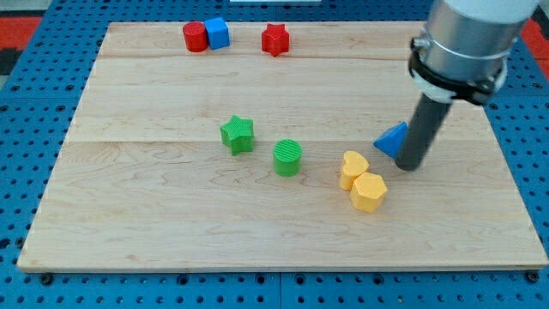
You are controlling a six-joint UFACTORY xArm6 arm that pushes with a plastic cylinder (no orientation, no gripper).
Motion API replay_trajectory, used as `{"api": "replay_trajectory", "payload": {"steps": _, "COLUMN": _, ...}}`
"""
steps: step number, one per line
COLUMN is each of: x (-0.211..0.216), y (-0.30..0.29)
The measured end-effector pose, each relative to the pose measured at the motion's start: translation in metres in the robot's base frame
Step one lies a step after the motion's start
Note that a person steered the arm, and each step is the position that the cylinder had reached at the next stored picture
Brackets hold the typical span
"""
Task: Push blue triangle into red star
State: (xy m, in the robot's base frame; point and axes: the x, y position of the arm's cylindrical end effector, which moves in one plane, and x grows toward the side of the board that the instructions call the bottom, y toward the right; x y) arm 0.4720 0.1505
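Two things mattered for the push: where my tip (410,165) sat against the blue triangle (393,140), and where the red star (274,39) lay from there. No jaws on this rig, so nothing opened or closed; the rod just rested its end on the board (154,197), touching the triangle's right side, holding nothing. The triangle sat right of the board's centre, with the star well apart from it, up and to the view's left near the top edge. So the tip was on the far side of the triangle from the star, though a bit too level; I judged it needed to come lower-right of the block to drive it along the diagonal. The path looked free: yellow heart (352,166) and yellow hexagon (369,191) lay below-left, green cylinder (288,157) and green star (237,134) further left, off the line.
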Motion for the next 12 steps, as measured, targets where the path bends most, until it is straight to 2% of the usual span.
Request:
{"api": "replay_trajectory", "payload": {"steps": 1, "x": -0.05, "y": -0.066}}
{"api": "replay_trajectory", "payload": {"steps": 2, "x": -0.002, "y": -0.038}}
{"api": "replay_trajectory", "payload": {"steps": 3, "x": -0.002, "y": -0.003}}
{"api": "replay_trajectory", "payload": {"steps": 4, "x": -0.036, "y": 0.025}}
{"api": "replay_trajectory", "payload": {"steps": 6, "x": -0.141, "y": -0.071}}
{"api": "replay_trajectory", "payload": {"steps": 8, "x": -0.116, "y": 0.041}}
{"api": "replay_trajectory", "payload": {"steps": 9, "x": -0.069, "y": -0.036}}
{"api": "replay_trajectory", "payload": {"steps": 10, "x": -0.104, "y": -0.093}}
{"api": "replay_trajectory", "payload": {"steps": 11, "x": -0.163, "y": -0.132}}
{"api": "replay_trajectory", "payload": {"steps": 12, "x": -0.156, "y": -0.132}}
